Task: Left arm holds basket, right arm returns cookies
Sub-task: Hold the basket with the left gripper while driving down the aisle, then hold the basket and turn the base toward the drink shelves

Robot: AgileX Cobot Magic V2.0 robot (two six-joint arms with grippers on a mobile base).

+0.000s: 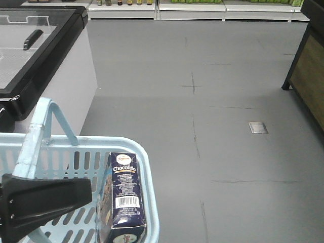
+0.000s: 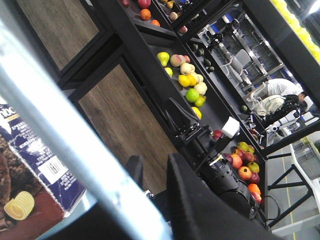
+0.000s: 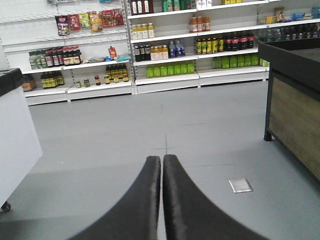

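The cookies (image 1: 124, 195) — a tall dark navy box marked "Chocofello" — stand upright inside the basket (image 1: 148, 172), against its right-hand wall, with the barcode facing the front camera. The left tool (image 1: 61, 200) is clamped on the basket's light blue hoop handle (image 1: 48, 114), its black wedge lying across the bar. From the left wrist, that handle runs as a pale blur in front of the cookies. The right tool (image 3: 162, 162) hangs over the grey floor (image 3: 115, 135), its two black fingers (image 3: 145, 200) pressed together with nothing between them — pointing toward shelves (image 3: 165, 75) of bottles.
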